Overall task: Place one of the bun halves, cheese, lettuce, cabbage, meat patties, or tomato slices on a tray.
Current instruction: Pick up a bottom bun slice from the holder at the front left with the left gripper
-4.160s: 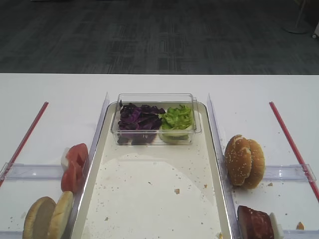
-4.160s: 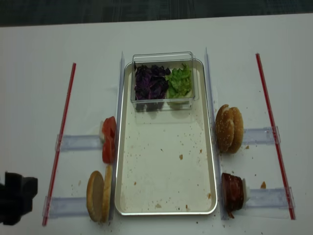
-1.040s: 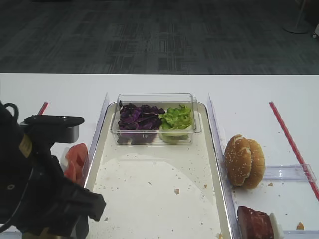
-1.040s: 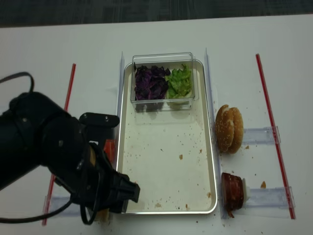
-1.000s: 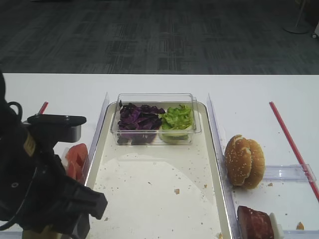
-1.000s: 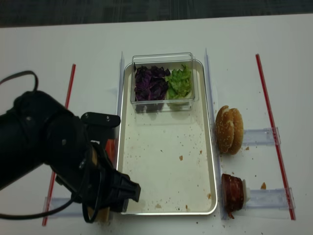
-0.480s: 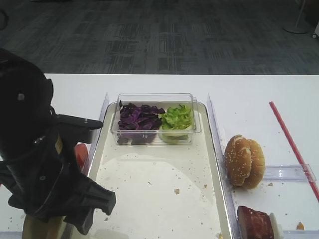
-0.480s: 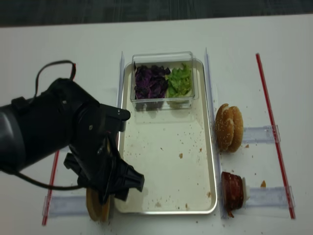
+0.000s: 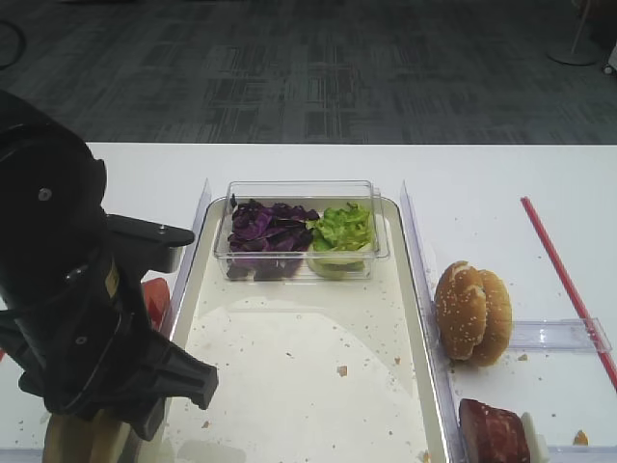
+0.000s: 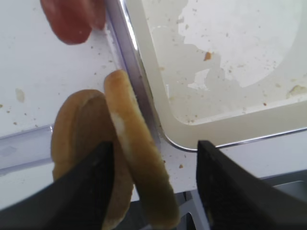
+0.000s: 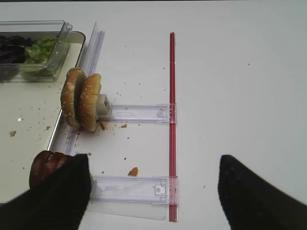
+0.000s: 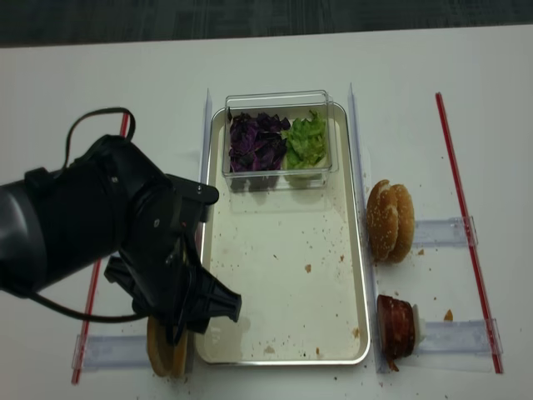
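My left fingers (image 10: 156, 191) have descended over the two plain bun halves (image 10: 115, 158) standing on edge at the lower left of the frame, just outside the tray (image 10: 225, 129). The fingers straddle the inner half, one on each side, partly closed from a wider gap; contact is not confirmed, so I cannot tell if it is gripped. My right fingers (image 11: 148, 191) hover wide apart, empty, over the tabletop (image 11: 240, 72). Judgement: grasp is under way; transfer to the tray follows.
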`<state>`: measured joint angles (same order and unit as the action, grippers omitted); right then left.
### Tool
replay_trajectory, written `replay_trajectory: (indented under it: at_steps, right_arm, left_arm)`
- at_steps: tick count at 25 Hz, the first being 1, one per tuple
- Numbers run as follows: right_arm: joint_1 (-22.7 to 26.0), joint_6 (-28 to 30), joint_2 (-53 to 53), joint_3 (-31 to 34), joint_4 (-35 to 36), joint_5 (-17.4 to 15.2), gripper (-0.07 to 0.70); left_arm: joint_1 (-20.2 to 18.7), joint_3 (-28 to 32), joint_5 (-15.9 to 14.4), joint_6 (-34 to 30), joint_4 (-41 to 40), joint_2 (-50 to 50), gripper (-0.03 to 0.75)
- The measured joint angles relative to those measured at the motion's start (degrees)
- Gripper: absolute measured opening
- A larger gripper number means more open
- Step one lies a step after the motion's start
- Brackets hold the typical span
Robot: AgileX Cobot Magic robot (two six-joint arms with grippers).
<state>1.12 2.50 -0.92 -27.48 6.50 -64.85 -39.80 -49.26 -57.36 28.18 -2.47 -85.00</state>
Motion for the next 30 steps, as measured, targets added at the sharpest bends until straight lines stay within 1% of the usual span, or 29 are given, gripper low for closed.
replay_trajectory:
  at_steps: [8,13,17,24,30]
  right_arm:
    - [0.0,0.0,0.0,0.0,0.0,0.0,0.571]
    - [0.0,0.0,0.0,0.0,0.0,0.0,0.571]
    - [0.0,0.0,0.0,0.0,0.0,0.0,0.571]
    - [0.0,0.1,0.0,0.0,0.0,0.0,0.571]
    - [0.0,0.2,0.0,0.0,0.0,0.0,0.571]
  left_arm:
    - [0.0,0.0,0.0,0.0,0.0,0.0,0.343]
    - [0.0,0.0,0.1,0.1,0.0,0.0,0.288]
    - [0.0,0.0,0.1,0.1,0.0,-0.5,0.273]
    - [0.0,0.0,-0.1,0.2,-0.2,-2.9,0.213]
    - [0.0,0.0,-0.4,0.2,-1.3,-2.9,0.184]
